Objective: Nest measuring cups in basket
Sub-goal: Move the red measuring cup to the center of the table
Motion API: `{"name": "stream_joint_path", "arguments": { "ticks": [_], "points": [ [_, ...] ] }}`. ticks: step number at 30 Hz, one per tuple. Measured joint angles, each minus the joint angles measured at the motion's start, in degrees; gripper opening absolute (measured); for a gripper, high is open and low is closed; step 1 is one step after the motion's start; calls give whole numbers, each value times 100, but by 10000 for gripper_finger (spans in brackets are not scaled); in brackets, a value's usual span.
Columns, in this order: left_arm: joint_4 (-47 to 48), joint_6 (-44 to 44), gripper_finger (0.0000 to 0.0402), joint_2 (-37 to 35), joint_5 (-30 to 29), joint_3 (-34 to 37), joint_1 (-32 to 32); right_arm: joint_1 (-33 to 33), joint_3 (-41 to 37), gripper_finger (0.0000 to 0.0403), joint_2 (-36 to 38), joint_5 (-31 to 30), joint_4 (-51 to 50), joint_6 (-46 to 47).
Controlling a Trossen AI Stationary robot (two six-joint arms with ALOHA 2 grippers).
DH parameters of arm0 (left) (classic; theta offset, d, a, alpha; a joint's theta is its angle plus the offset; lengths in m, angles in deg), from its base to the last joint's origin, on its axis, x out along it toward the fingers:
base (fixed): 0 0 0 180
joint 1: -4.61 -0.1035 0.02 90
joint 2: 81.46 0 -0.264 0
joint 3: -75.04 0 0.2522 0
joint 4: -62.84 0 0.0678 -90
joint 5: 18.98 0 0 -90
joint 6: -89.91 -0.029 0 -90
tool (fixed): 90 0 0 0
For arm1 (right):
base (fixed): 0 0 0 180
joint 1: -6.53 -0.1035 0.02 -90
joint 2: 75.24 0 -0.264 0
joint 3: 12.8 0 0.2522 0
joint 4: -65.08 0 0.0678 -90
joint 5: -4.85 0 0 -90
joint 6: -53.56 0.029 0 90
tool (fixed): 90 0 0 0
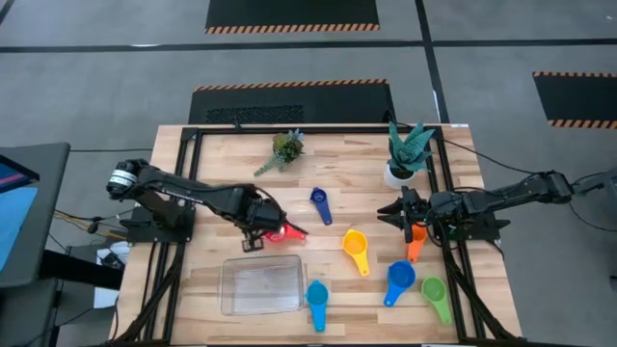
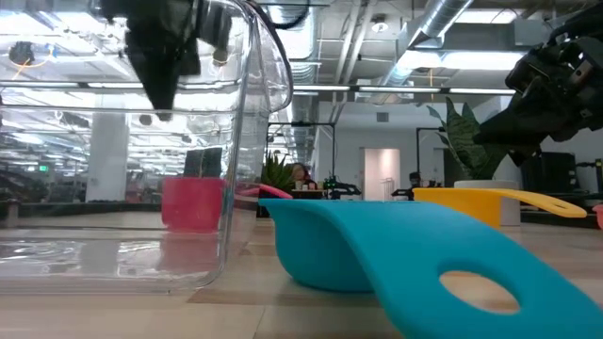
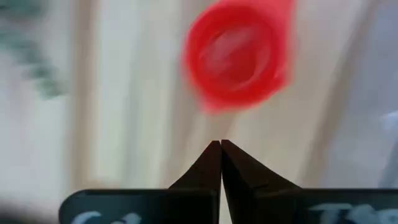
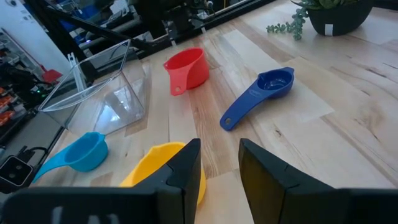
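The red measuring cup (image 1: 285,232) stands upright on its base on the table, just beyond the far edge of the clear basket (image 1: 260,287). My left gripper (image 3: 221,147) hangs above it, shut and holding nothing, with the cup (image 3: 239,55) blurred below the fingertips. My right gripper (image 4: 220,155) waits open at the table's right, above the orange cup (image 1: 415,245). The dark blue cup (image 1: 321,205), yellow cup (image 1: 357,252), blue cup (image 1: 398,280), green cup (image 1: 436,298) and light blue cup (image 1: 316,304) lie loose on the table.
Two small potted plants (image 1: 285,148) (image 1: 409,151) stand along the far edge. The black frame rails (image 1: 183,183) run down both sides of the table. Bare wood lies between the red cup and the dark blue cup.
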Motion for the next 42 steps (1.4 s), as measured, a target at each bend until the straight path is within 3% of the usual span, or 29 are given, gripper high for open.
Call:
{"name": "stream_joint_path", "arguments": {
  "ticks": [3, 8, 13, 19, 25, 29, 33, 38, 42],
  "points": [
    [800, -24, 0, -12, -568, -104, 200, 0, 0, 134, 0, 0, 0, -1],
    [1569, 375, 0, -168, -1005, -100, 615, 0, 0, 133, 5, 1, 292, -53],
    [1613, 988, 0, -669, -1583, -100, 1346, 2, 0, 133, 1, -15, 1760, -832],
    [1624, 2083, 0, -1354, -2712, -100, 2315, 2, 7, 128, -187, -412, 3590, -2331],
    [1473, 2723, 0, -1830, -3708, 306, 2954, 4, 301, 128, -564, -570, 3820, -2711],
    [756, 3200, 0, -2373, -3996, 1591, 3116, 4, 727, 127, -1131, -576, 3755, -2777],
    [-1134, 3468, 0, -2981, -4066, 3160, 3095, 12, 1293, 128, -1965, -660, 3758, -3102],
    [-3702, 2341, 0, -3504, -4028, 4432, 2991, 246, 2248, 127, -3079, -998, 3493, -3563],
    [-4007, 1884, 0, -3892, -4012, 4766, 2916, 738, 3355, 127, -3958, -994, 2030, -3400]
  ]
}}
